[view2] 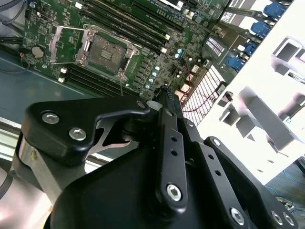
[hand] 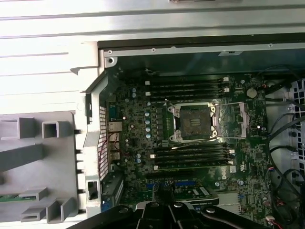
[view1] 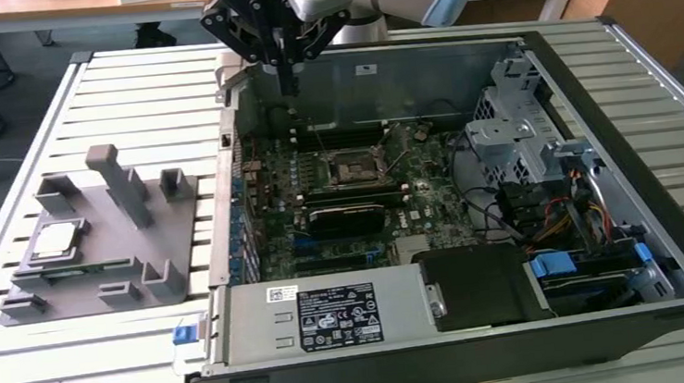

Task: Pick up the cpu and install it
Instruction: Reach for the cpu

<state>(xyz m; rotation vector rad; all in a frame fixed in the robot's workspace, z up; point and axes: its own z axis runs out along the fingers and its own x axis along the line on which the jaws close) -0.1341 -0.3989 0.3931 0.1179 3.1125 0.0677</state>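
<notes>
Heads up, your exterior view evenly lit, soft daylight, slatted table bright. Second wrist view: fixture block blown out white. First wrist view: table glare, motherboard dim in case shadow.

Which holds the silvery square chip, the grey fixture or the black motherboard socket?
The grey plastic fixture at the exterior view's left: the silvery square cpu lies on it. The black motherboard socket is bare.

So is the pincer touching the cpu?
Apart. In the exterior view the pincer hangs over the computer case, while the cpu lies far off on the grey fixture.
</notes>
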